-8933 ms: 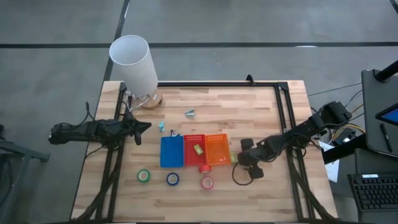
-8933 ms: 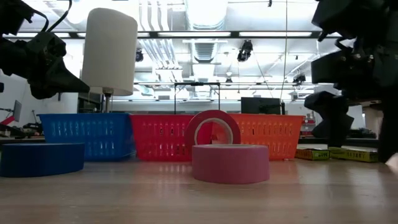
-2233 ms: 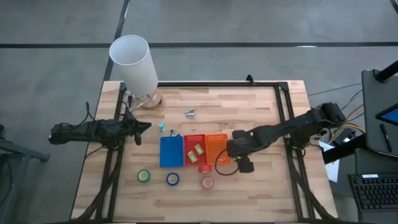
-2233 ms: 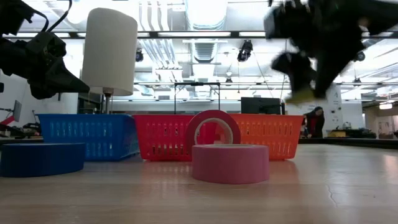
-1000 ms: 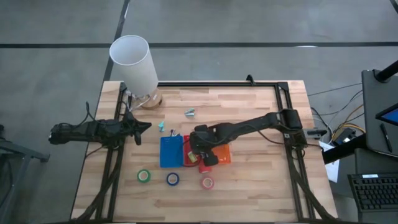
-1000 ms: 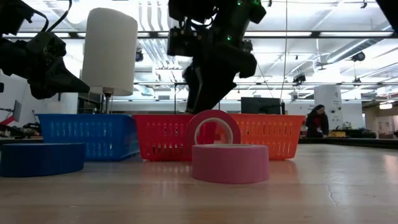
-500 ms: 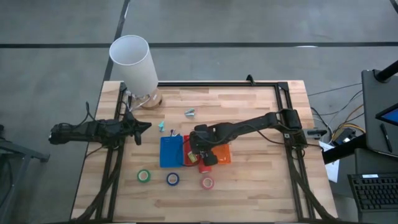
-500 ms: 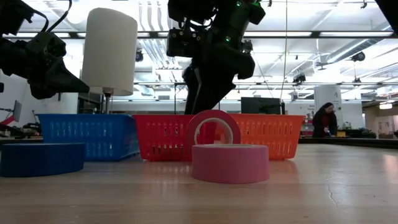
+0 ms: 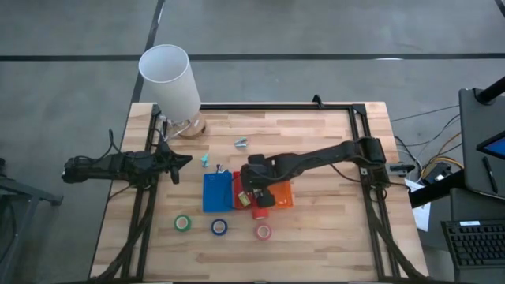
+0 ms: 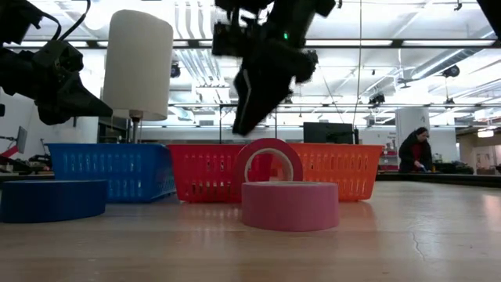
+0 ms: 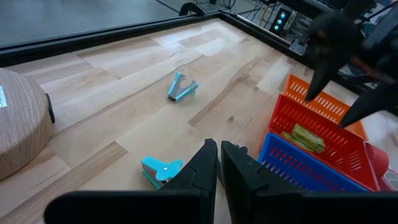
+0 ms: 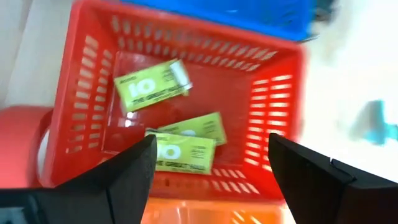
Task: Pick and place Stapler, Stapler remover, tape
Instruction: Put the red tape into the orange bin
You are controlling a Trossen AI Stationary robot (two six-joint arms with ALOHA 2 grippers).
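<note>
My right gripper (image 12: 211,180) is open and hovers above the red basket (image 9: 245,191), fingers pointing down and touching nothing. Three yellow-green boxes (image 12: 152,85) lie on the basket floor. The green tape roll (image 9: 182,223), the blue one (image 9: 218,227) and the pink one (image 9: 263,231) lie flat near the table's near edge. A red roll (image 10: 268,160) stands on its rim by the baskets. Two teal staple removers (image 9: 205,160) (image 9: 241,143) rest on the wood. My left gripper (image 11: 217,163) waits shut at the table's left, near one remover (image 11: 160,169). No stapler shows.
A blue basket (image 9: 218,192) and an orange basket (image 9: 277,189) flank the red one. A lamp with a white shade (image 9: 170,79) stands on a round wooden base (image 11: 18,124) at the far left corner. Bare wood lies to the right of the baskets. A person stands far behind the table.
My right gripper has risen a little above the red basket and tipped slightly; the baskets, the tape rolls and the left arm have stayed put.
</note>
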